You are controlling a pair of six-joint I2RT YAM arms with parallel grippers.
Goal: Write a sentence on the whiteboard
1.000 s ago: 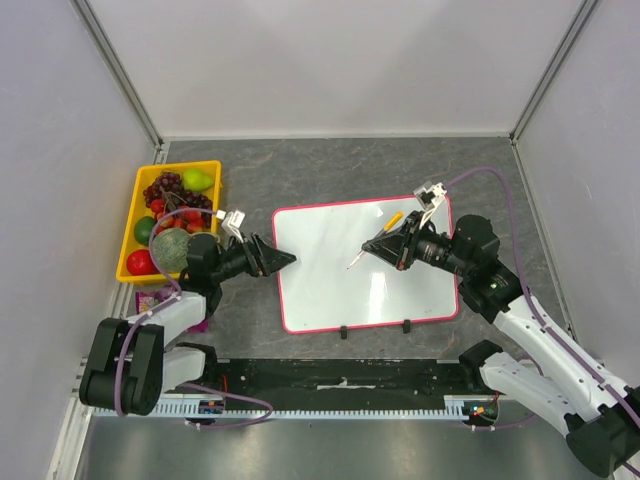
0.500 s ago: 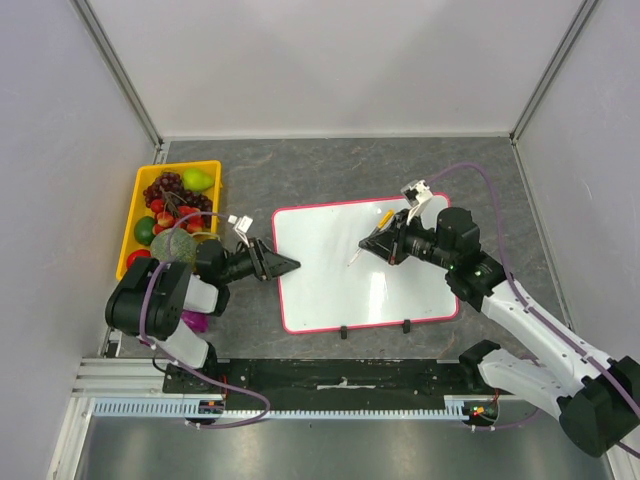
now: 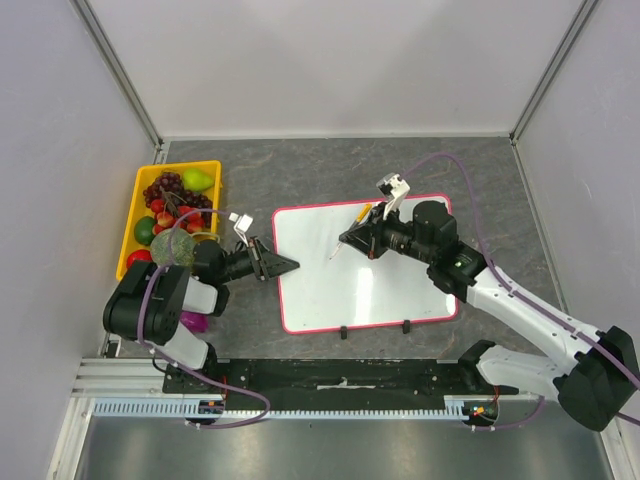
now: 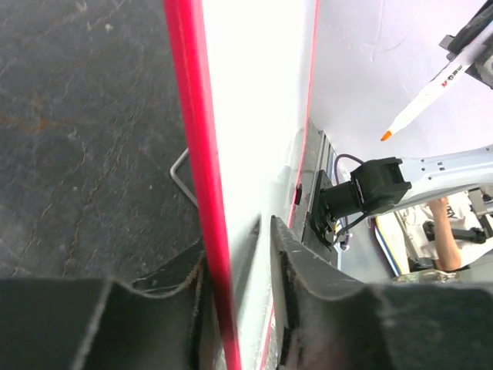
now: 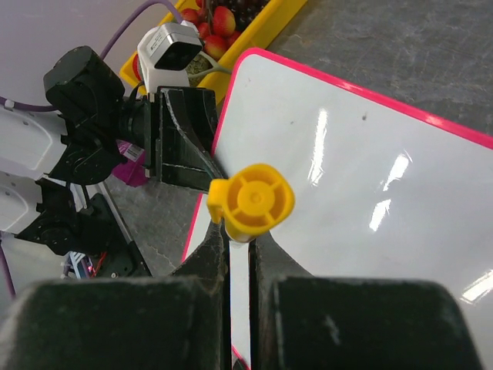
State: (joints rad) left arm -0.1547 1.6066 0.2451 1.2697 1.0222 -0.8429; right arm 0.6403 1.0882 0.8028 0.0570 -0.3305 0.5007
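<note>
The whiteboard (image 3: 380, 285) stands propped up at mid-table, glossy white with a pink-red frame (image 4: 192, 116). The sentence is not in view; the white face (image 5: 370, 169) looks bare. My left gripper (image 3: 285, 264) straddles the board's left edge, one finger over it and one under (image 4: 235, 231). The jaws stand narrow, and whether they press on the board I cannot tell. My right gripper (image 3: 350, 238) is shut on a white marker (image 3: 336, 250) with a yellow end cap (image 5: 250, 202). Its orange tip (image 4: 385, 136) hangs just above the board's upper left part.
A yellow tray (image 3: 180, 165) of grapes, a pear and other fruit stands at the left, behind my left arm. A purple thing (image 3: 195, 320) lies by that arm's base. Two black feet (image 3: 343, 331) mark the board's near edge. Grey walls close in the table.
My right gripper has carried the marker left across the board toward its upper left. My left jaws have narrowed round the board's left edge.
</note>
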